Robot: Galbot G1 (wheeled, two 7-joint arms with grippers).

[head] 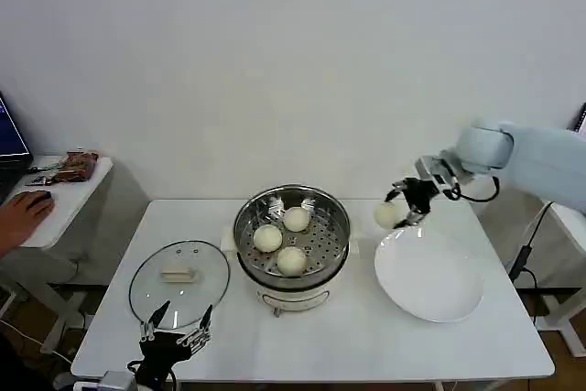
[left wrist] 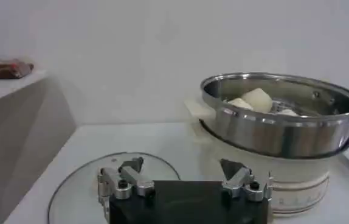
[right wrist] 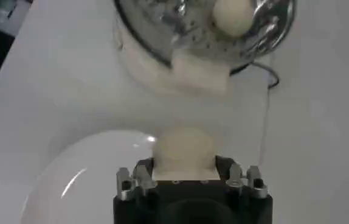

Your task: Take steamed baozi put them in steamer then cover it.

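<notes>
Standing mid-table (head: 366,336): steamer (head: 334,217) holding three steamed baozi (head: 267,238). Lying near right edge: white plate (head: 439,286). Lying near left front corner: cover (head: 156,286). Hovering above the plate's rear rim: right gripper (head: 409,207) clenching fourth baozi (head: 387,214). Idling spread over cover: left gripper (head: 177,322).

In the left wrist view the steamer's (left wrist: 278,125) wall hides all but the tops of the buns (left wrist: 258,98) inside, and the glass lid (left wrist: 89,182) runs under the left gripper (left wrist: 183,173). In the right wrist view the right gripper (right wrist: 186,176) covers the held bun's (right wrist: 185,149) near half.
</notes>
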